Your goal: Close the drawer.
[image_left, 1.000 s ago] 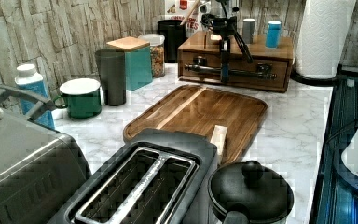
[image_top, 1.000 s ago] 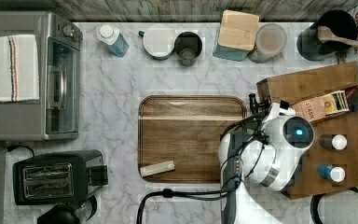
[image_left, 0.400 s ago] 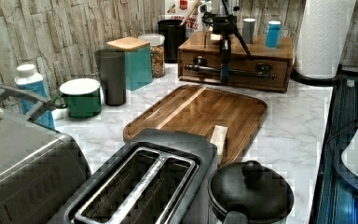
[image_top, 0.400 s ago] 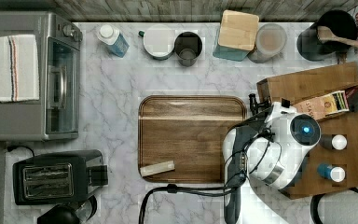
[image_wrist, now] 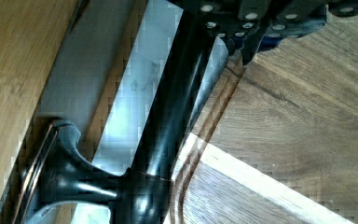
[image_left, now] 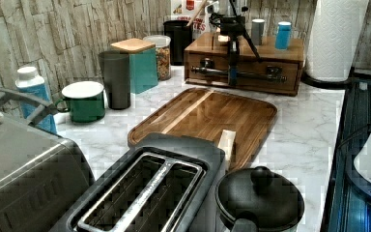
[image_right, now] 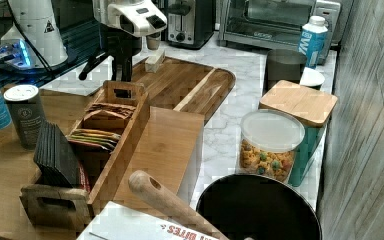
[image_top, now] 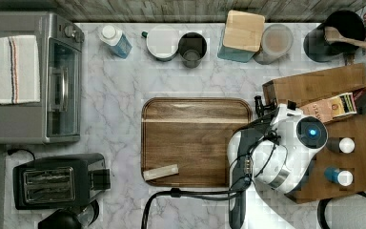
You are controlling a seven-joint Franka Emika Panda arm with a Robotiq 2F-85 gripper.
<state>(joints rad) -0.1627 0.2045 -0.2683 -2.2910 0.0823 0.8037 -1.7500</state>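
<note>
Claw (image_wrist: 242, 35) at black bar handle (image_wrist: 175, 116)

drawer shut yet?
Looks shut: in the left view the drawer front sits flush with the cabinet, tool at its handle.

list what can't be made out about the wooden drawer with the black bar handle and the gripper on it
- Gripper fingers, open or shut: the wrist view cuts them at its edge; the left view shows them too small.
- Wooden drawer front in the top view: hidden under the white robot arm.
- Black bar handle's upper end: cut off in the wrist view.
</note>
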